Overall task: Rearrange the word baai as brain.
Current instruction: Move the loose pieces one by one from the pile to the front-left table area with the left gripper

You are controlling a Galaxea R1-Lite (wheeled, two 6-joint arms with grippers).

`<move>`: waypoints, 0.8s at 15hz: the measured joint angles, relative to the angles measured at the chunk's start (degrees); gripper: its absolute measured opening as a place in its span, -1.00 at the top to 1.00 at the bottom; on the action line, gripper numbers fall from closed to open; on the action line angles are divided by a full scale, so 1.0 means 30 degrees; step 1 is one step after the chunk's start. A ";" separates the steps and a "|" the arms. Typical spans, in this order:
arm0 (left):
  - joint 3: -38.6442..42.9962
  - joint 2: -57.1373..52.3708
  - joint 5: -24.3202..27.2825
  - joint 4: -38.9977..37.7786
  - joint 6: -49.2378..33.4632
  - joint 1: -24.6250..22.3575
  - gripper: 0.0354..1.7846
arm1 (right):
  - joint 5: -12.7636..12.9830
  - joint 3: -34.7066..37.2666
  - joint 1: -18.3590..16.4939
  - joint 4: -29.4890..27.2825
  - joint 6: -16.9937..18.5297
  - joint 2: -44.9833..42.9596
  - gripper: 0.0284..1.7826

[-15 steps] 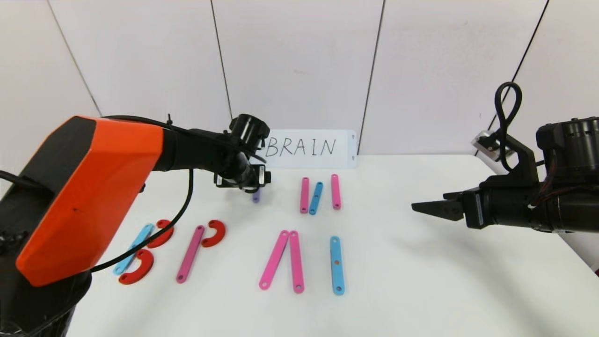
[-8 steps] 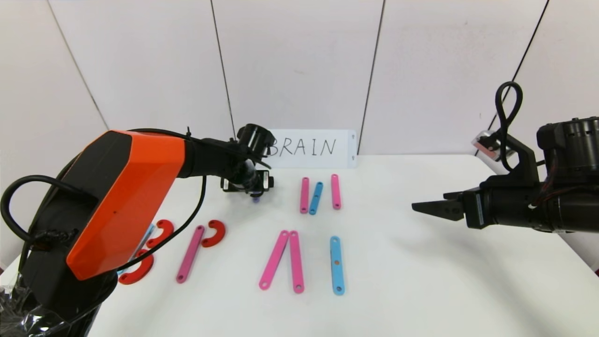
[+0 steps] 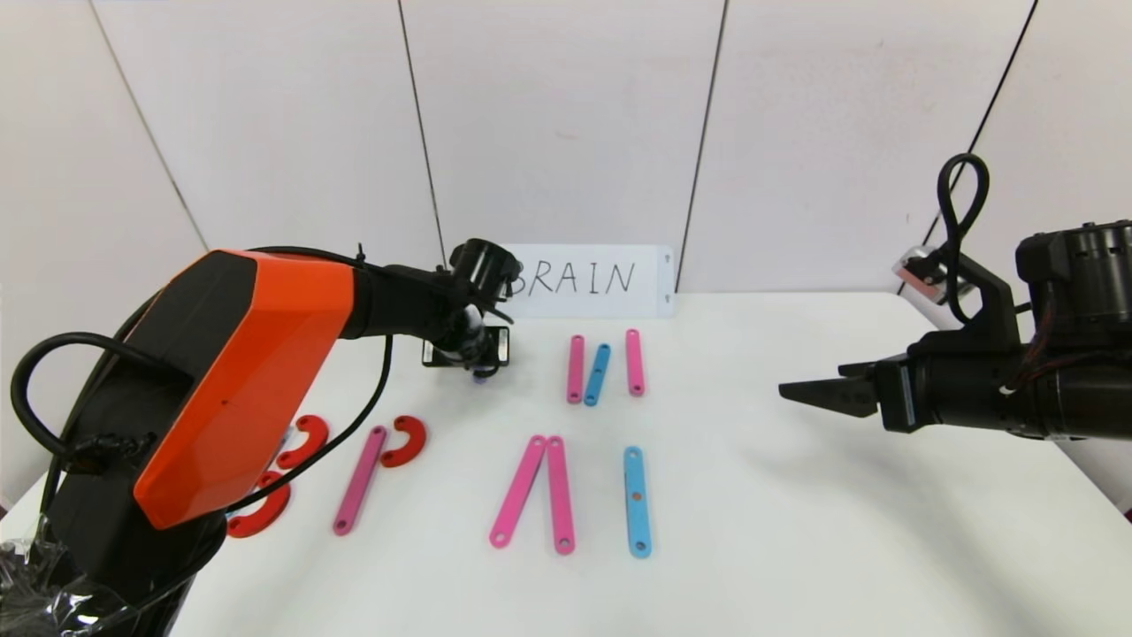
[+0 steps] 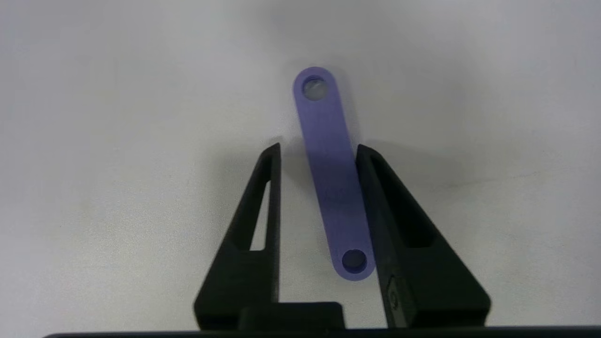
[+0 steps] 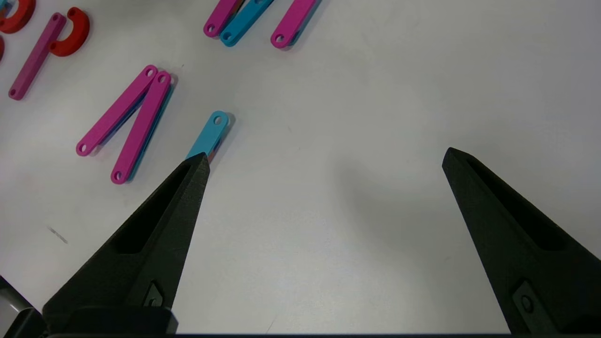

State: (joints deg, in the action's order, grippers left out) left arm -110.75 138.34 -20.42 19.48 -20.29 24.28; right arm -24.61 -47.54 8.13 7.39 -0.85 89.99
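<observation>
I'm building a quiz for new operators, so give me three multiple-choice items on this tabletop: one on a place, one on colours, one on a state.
1. Where is the purple bar?
A) in the front row
B) at the left pincer, near the BRAIN sign
C) off the table

2. The three rear bars are:
A) all pink
B) two blue, one pink
C) two pink, one blue

3. The right pincer is:
A) open, empty
B) shut on a bar
C) shut, empty

Answers:
1 B, the left wrist view shows it right there.
2 C, the rear blue bar leans between the rear pink bars.
3 A, its jaws stand wide apart over bare table.
</observation>
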 joint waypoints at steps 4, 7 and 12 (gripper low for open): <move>0.0000 0.0028 0.0053 0.0008 -0.0024 0.0008 0.73 | 0.0000 0.0000 0.0000 0.0000 0.0000 -0.0008 -0.95; 0.0114 -0.0130 0.0057 0.0122 -0.0081 0.0033 0.73 | 0.0000 0.0000 0.0000 0.0000 0.0000 -0.0008 -0.95; 0.0719 -0.1670 0.0065 0.1739 -0.1764 0.0126 0.73 | -0.0016 0.0000 0.0008 0.0000 0.0000 0.0012 -0.95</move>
State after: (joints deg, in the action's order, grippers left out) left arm -108.59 133.33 -20.22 24.70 -25.58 24.66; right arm -24.66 -47.54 8.16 7.39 -0.85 90.03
